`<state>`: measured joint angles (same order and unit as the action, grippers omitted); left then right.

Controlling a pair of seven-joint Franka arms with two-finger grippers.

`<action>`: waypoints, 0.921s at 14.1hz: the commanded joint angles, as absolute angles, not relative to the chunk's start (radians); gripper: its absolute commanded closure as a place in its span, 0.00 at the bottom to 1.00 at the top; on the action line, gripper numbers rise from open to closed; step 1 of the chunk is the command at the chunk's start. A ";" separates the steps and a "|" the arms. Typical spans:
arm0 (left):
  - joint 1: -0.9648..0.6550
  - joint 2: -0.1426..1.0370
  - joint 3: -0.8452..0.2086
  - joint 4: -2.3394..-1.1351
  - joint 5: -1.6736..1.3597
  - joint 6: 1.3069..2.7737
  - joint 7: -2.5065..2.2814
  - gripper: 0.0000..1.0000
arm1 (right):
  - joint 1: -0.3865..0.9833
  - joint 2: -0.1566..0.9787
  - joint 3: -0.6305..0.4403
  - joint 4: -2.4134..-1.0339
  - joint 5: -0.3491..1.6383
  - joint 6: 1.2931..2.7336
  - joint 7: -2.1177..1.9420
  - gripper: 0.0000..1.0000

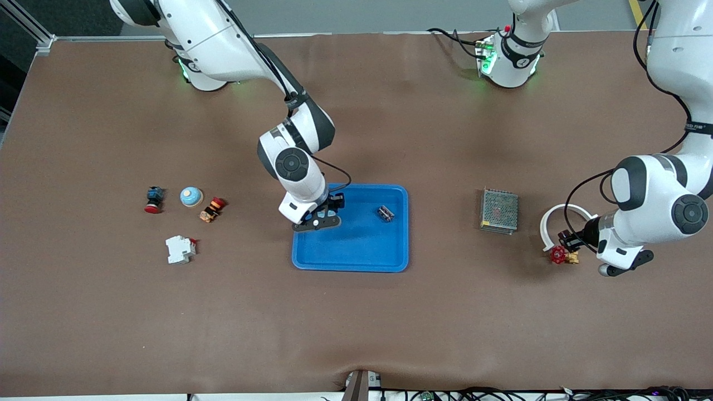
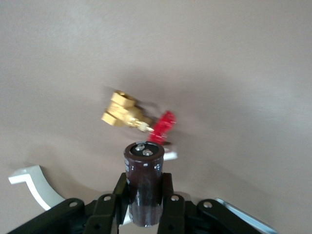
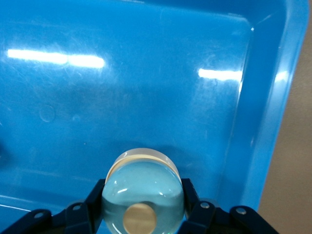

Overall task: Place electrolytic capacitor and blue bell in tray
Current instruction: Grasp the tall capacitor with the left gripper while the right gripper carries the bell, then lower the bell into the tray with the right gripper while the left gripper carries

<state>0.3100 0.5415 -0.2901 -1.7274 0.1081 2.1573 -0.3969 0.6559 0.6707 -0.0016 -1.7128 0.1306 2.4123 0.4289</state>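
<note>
Right now both grippers carry a load. The right gripper [image 1: 328, 211] hangs over the blue tray [image 1: 356, 262], near the tray corner at the right arm's end, with its fingers pinched on a pale blue bell [image 3: 143, 192]. In the right wrist view the bell's dome faces the camera and the tray floor lies just below it, so the bell seems to be held low for a gentle release rather than a drop. A small dark part [image 1: 385, 213] already lies in the tray, well apart from this gripper, toward the left arm's end.

The left gripper [image 1: 569, 239] is above the bare table at the left arm's end, its fingers clamped on the sides of a dark brown capacitor [image 2: 144, 185], which stands lengthwise between them with its terminal end facing the wrist camera. Just beneath it lies a brass valve with a red handle [image 2: 139, 119]; a white curved piece [image 2: 34, 187] lies beside the gripper, and a grey mesh box [image 1: 499, 210] sits between this gripper and the tray. Gripping the sides likely keeps the round body from rolling during carry.

Another bell [image 1: 191, 196] rests on the table at the right arm's end, among two red push buttons [image 1: 154, 199] [image 1: 212, 209] and a white breaker [image 1: 180, 249].
</note>
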 commanded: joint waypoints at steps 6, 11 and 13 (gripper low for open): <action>0.074 0.617 -0.288 -1.533 0.100 2.045 -0.770 1.00 | 0.693 0.686 -0.017 -1.735 0.129 2.461 0.459 0.46; -0.079 0.704 -0.284 -1.419 0.098 2.063 -0.963 1.00 | 0.693 0.696 -0.017 -1.738 0.127 2.490 0.459 0.28; -0.121 0.706 -0.282 -1.419 0.098 2.082 -1.011 1.00 | 0.693 0.693 -0.017 -1.736 0.127 2.487 0.457 0.00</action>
<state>-0.0835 0.6909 -0.2939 -1.4559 0.1081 2.0801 -0.9684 0.6802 0.6963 -0.0068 -1.7304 0.1306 2.4742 0.4404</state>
